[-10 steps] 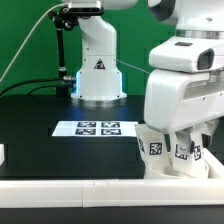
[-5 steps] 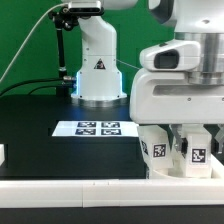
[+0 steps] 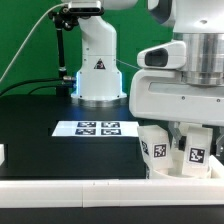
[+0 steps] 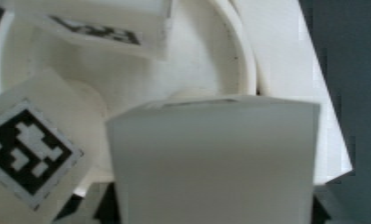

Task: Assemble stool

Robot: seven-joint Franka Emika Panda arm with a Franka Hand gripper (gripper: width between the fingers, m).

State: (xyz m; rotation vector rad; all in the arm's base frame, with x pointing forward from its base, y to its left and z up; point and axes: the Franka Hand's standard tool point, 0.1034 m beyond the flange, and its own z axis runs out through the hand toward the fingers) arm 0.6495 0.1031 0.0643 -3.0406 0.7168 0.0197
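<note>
The arm (image 3: 185,60) is glossy white plastic, built of rounded, bulky segments with silver metal bands at the joints. Its base (image 3: 98,65), at about ten o'clock from the big boxy wrist housing (image 3: 175,95), is a white column carrying a small black triangular warning sticker, with a blue-lit ring at its foot. Black cables (image 3: 35,50) trail off the base toward nine o'clock. A grey oval cap sits on the near segment's side.

The stool parts (image 3: 178,152) stand at the exterior view's right of the marker board (image 3: 97,128).
</note>
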